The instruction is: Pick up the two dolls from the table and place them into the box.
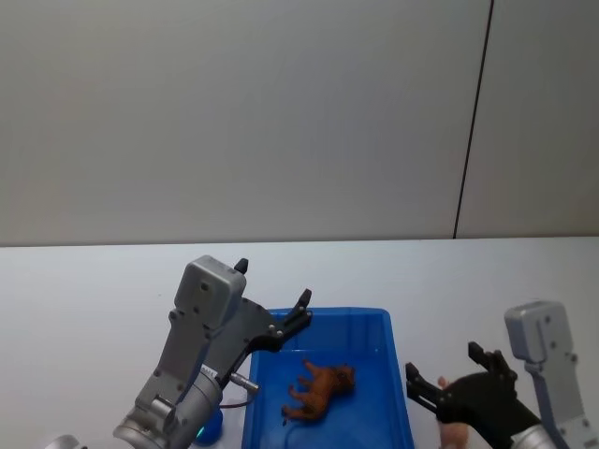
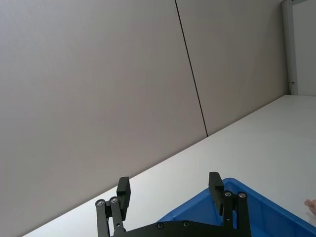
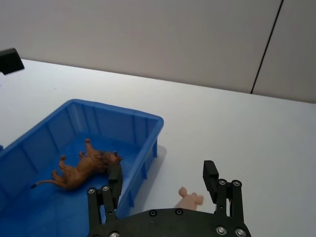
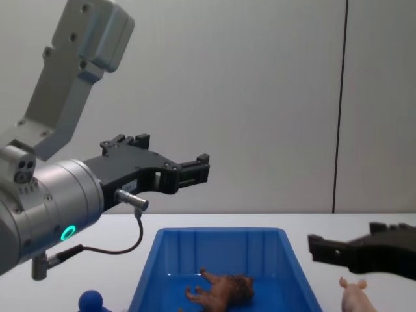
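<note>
- While its jaws stood spread wide and empty, the left gripper (image 1: 273, 283) hung high above the eleven o'clock corner of the box (image 1: 346, 312) in the head view.
- The right gripper (image 3: 162, 170), likewise spread and holding nothing, hovered low at the box's four o'clock, just above a small pink figure (image 3: 190, 200) on the table (image 1: 94, 290).
- The brown doll (image 1: 320, 388) lay on its side inside the box.
- The blue doll (image 4: 91, 300) stood on the table at the box's eight o'clock, near the box wall and beneath the left arm.
- My judgement of the risk: a reach down so near the wall could knock the rim and shift the box. A glancing finger could also send the round-topped doll rolling away.
</note>
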Action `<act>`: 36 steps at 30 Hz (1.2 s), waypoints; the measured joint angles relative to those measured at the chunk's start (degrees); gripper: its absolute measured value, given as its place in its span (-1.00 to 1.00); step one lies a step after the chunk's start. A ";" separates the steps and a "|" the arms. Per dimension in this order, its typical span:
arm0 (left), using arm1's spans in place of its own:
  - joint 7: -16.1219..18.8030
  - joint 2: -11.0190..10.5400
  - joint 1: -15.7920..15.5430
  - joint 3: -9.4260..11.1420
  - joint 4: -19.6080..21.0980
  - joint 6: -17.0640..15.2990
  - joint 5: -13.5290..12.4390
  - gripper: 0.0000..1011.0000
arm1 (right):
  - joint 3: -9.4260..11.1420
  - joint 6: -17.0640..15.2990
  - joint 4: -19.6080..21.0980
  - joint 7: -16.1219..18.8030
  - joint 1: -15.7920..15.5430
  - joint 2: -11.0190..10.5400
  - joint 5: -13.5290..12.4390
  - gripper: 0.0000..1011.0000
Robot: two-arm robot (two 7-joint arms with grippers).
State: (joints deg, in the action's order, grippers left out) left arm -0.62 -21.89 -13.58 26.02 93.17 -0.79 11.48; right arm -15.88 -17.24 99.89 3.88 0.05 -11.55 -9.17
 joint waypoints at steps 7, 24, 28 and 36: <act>0.00 0.00 0.00 0.00 0.00 0.00 0.00 0.98 | 0.09 -0.39 0.36 -2.34 -1.89 -0.48 0.19 0.98; 0.00 0.00 0.00 0.00 0.00 0.00 0.00 0.98 | -0.55 -0.38 -2.84 -4.56 -3.46 0.15 2.10 0.98; 0.00 0.00 0.00 0.00 0.00 0.00 0.00 0.98 | -0.76 0.12 -4.07 -4.56 -3.28 0.59 2.53 0.98; 0.00 0.00 0.00 0.00 0.00 0.00 0.00 0.98 | -1.21 1.72 -7.32 -4.50 -2.25 1.79 3.57 0.88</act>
State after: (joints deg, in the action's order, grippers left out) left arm -0.62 -21.89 -13.58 26.02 93.17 -0.79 11.48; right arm -17.09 -15.52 92.57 -0.63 -2.20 -9.76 -5.60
